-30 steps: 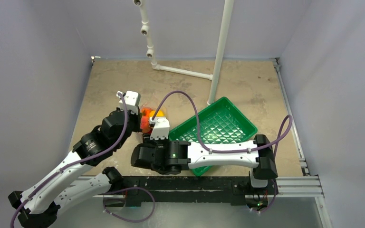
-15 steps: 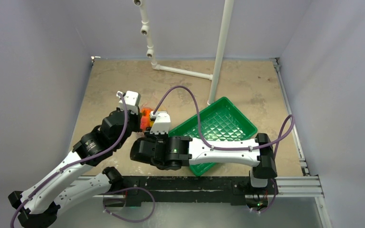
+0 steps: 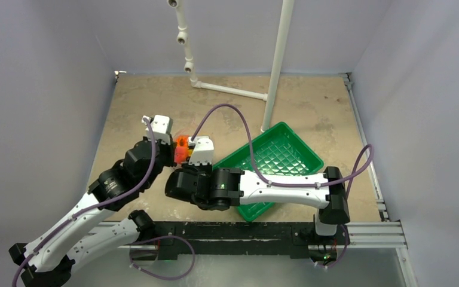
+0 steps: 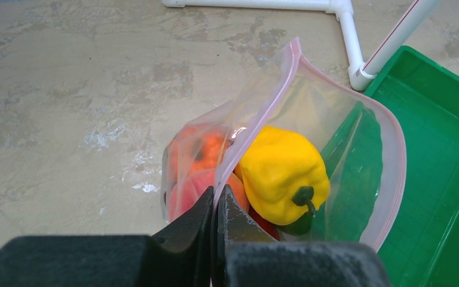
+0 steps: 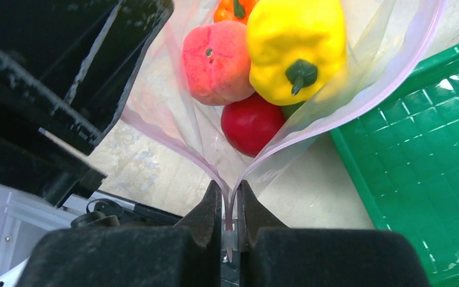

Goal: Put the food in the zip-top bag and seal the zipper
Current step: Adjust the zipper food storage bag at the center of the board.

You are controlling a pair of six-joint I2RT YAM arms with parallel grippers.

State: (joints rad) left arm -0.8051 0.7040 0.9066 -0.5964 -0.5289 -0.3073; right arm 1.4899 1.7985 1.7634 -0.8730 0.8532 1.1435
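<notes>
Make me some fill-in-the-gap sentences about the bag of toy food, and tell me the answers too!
The pepper in the bag is ___.
The tray next to the bag is ___.
Both arms' jaws are pinched shut on the clear plastic ___.
The dark red food beside the peach is a ___.
Missing words: yellow; green; bag; tomato.

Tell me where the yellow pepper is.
Inside the zip-top bag, the yellow pepper sits beside the peach and red tomato in the right wrist view, with the green tray to its right.
</notes>
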